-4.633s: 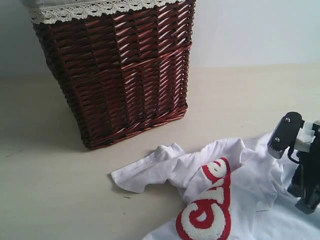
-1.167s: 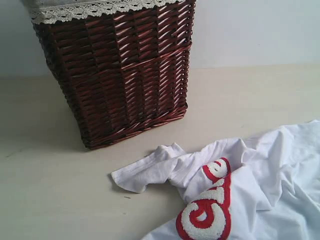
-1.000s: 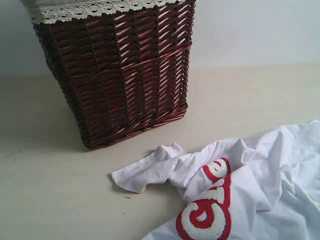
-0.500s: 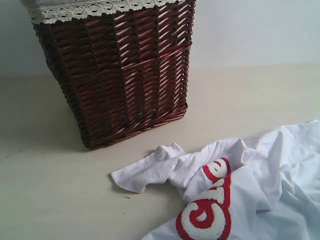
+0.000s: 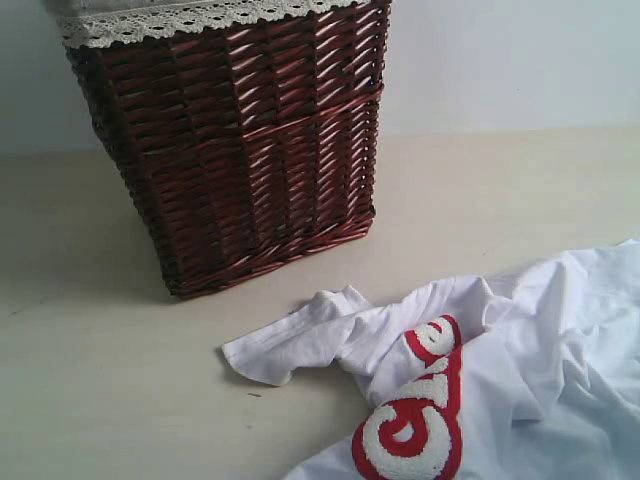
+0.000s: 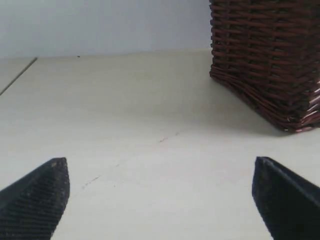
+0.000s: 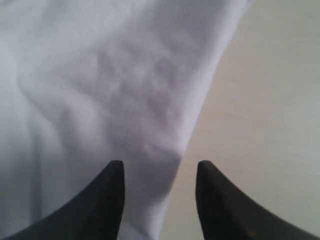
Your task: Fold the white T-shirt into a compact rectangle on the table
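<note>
Hovering well above the table (image 6: 150, 100), the left gripper (image 6: 160, 161) points toward the far edge with its two dark, finely ribbed fingers (image 6: 42, 200) spread wide and nothing between them. The right gripper (image 7: 160, 162) is angled down at the white T-shirt (image 7: 115, 80). Its black tapered fingertips (image 7: 107, 200) are parted, and a raised fold at the cloth's border runs between them. The fold reaches one tip, while a strip of bare table separates it from the other.

The white T-shirt (image 5: 500, 370) lies crumpled toward the table's near right corner, well away from the far edge. It is soft, thin cotton in rumpled ridges, with one sleeve (image 5: 285, 345) flung out flat toward the left edge. A curved red band (image 5: 415, 420) carries fuzzy, looped white letters. Near the far edge stands a dark red-brown wicker basket (image 5: 240, 150), boxy and tightly woven, with a white lace trim (image 5: 180, 20) at its rim. The table (image 5: 480, 200) is smooth, matte cream.
</note>
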`<state>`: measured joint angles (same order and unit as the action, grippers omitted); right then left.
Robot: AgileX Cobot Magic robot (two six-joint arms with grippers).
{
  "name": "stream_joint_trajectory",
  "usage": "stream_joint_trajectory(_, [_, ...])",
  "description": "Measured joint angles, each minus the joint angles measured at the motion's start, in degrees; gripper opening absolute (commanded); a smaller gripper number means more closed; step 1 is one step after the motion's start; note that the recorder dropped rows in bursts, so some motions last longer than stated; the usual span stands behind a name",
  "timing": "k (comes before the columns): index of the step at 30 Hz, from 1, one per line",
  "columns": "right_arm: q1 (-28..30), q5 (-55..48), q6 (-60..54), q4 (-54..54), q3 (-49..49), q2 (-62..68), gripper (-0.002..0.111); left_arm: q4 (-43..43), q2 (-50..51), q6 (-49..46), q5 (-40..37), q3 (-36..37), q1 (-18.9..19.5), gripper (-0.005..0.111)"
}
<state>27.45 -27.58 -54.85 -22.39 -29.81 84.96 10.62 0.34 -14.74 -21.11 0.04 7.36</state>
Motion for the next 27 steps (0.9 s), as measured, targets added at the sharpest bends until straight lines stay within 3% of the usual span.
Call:
stream_joint_trajectory(3, [0.0, -0.2, 0.56, -0.45, 0.0, 2.91, 0.044, 0.0, 0.0, 0.0, 0.0, 0.0, 0.0, 0.094])
stream_joint_trajectory(5, [0.0, -0.57, 0.8, -0.59, 0.0, 4.32, 0.027, 0.0, 0.0, 0.0, 0.0, 0.0, 0.0, 0.094])
stream_joint_trajectory(6, [0.0, -0.76, 0.79, -0.75, 0.0, 4.33, 0.011, 0.0, 0.0, 0.0, 0.0, 0.0, 0.0, 0.094])
stream_joint_trajectory(8, [0.0, -1.08, 0.04, -2.34, 0.0, 4.09, 0.0, 0.0, 0.0, 0.0, 0.0, 0.0, 0.0, 0.094])
stream_joint_trajectory(12, [0.0, -3.39, -12.13, -13.07, 0.1, 2.17, 0.0, 0.0, 0.0, 0.0, 0.0, 0.0, 0.0, 0.094])
stream_joint_trajectory(16, [0.0, -2.6, -16.15, -16.66, 0.1, 2.08, 0.0, 0.0, 0.0, 0.0, 0.0, 0.0, 0.0, 0.094])
stream_joint_trajectory(22, [0.0, 10.68, -12.67, -8.38, 0.1, 2.08, 0.0, 0.0, 0.0, 0.0, 0.0, 0.0, 0.0, 0.094])
stream_joint_trajectory(27, [0.0, 14.12, -6.57, 3.5, 0.1, 2.08, 0.0, 0.0, 0.0, 0.0, 0.0, 0.0, 0.0, 0.094])
